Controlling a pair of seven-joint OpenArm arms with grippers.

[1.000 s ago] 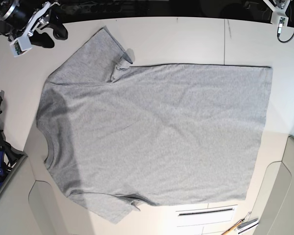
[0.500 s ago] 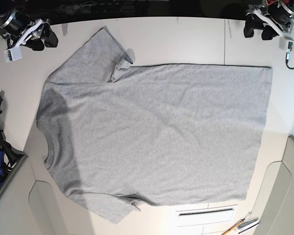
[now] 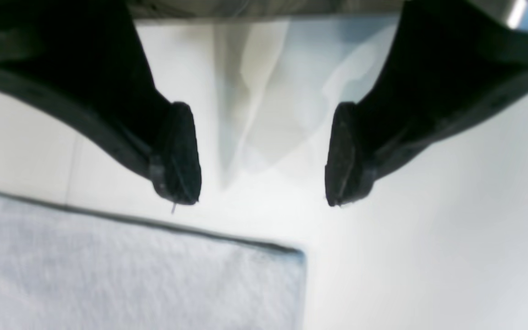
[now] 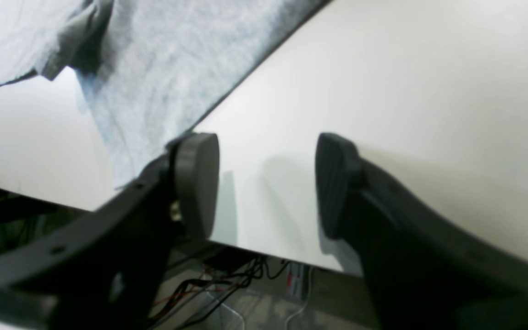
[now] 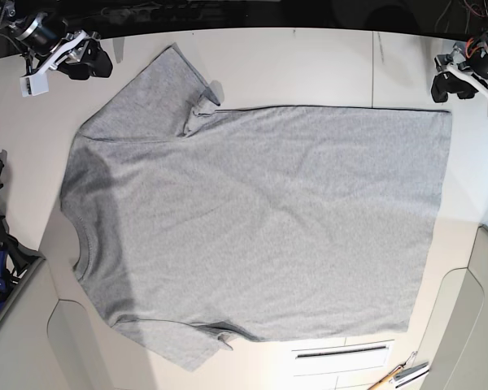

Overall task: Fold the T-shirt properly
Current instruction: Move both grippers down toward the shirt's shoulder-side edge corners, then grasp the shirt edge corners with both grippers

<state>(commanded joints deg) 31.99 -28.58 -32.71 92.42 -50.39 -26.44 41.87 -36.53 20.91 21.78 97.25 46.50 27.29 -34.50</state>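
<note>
While spread flat, T-shirt [image 5: 260, 219] clear of both spread fingers [image 3: 179, 153].

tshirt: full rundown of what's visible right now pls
The T-shirt is light heather-grey knit, short-sleeved, lying flat and unfolded on the white table, plain side up, no print showing. Its ribbed collar faces the base view's left, its hem the right. One sleeve is spread out, with a small fold at the armpit; the other reaches the table's near edge. There are slight wrinkles. Neither gripper touches it.

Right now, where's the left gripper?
Base view, far right: the left gripper hovers open just beyond the T-shirt hem's top corner, over bare table.
</note>
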